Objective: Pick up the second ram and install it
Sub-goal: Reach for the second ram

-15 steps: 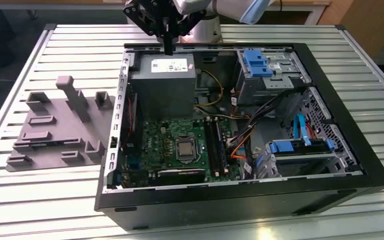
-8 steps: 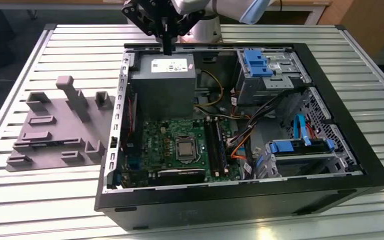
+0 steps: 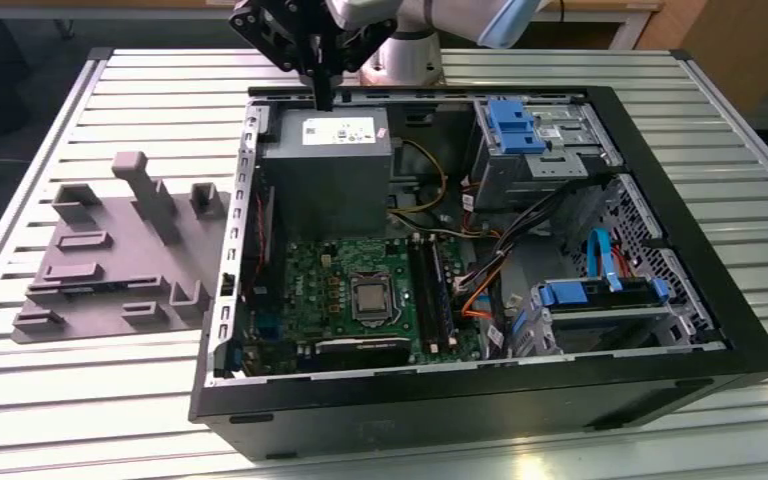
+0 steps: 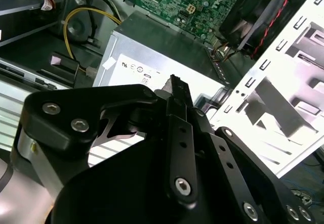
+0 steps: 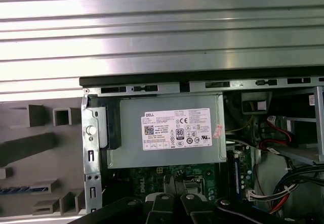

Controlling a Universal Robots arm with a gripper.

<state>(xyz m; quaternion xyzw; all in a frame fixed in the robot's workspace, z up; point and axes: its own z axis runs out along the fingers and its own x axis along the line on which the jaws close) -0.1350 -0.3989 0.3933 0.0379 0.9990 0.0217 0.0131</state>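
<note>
Main label: a white printed label [image 5: 176, 129] is lying on the top face of the power supply [image 5: 129, 138], carrying a barcode, a row of round marks and fine print.
Pink sticker: a small one [image 5: 218, 130] is sitting just beside the main label, at the power supply's edge.
Other view: in the exterior view the same label [image 3: 337, 130] is showing as a white patch.
</note>
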